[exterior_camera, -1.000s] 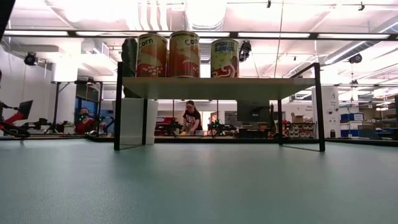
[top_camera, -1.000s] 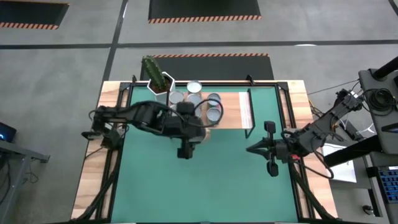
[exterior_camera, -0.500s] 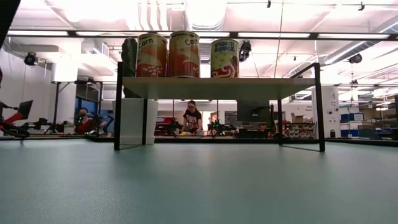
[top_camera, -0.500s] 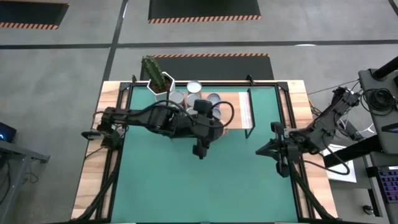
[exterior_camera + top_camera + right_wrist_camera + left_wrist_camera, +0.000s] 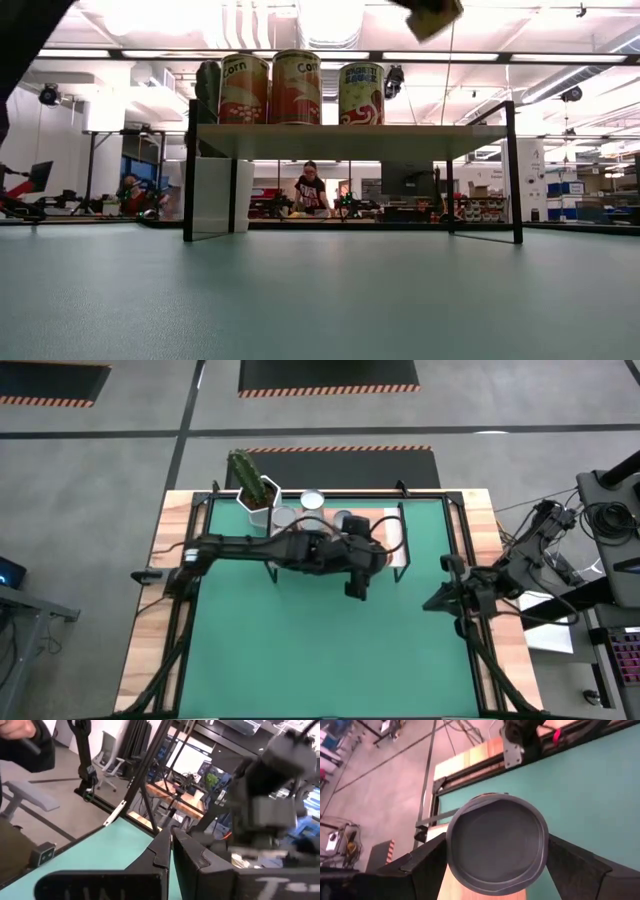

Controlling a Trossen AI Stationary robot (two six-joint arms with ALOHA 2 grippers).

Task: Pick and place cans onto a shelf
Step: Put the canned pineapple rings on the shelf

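Since the earlier frames, the left hand (image 5: 358,586) has travelled from the middle of the shelf's front edge toward the shelf's right end, carrying a can (image 5: 496,849). The right hand (image 5: 447,598) has withdrawn further toward the right edge of the surface and waits there, its fingers (image 5: 160,851) pressed together with nothing between them.

Step in hand: transport of one can to the shelf (image 5: 392,538). The left wrist view shows the left hand's fingers clamped on opposite sides of the can, whose round end faces the camera. In the low view, the carried can (image 5: 428,17) appears at the upper edge, tilted, higher than the shelf top and above its right half.

Other cans (image 5: 312,500) stand grouped on the left part of the shelf, near its rear edge. From the low view, three labelled cans (image 5: 295,88) are upright in a row on the left half; the right half of the plank shows bare.

Next move, as judged: bring the can upright, align it over the bare right half of the plank, lower it until the base seats, then release. Clearance from the neighbouring cans should be kept.
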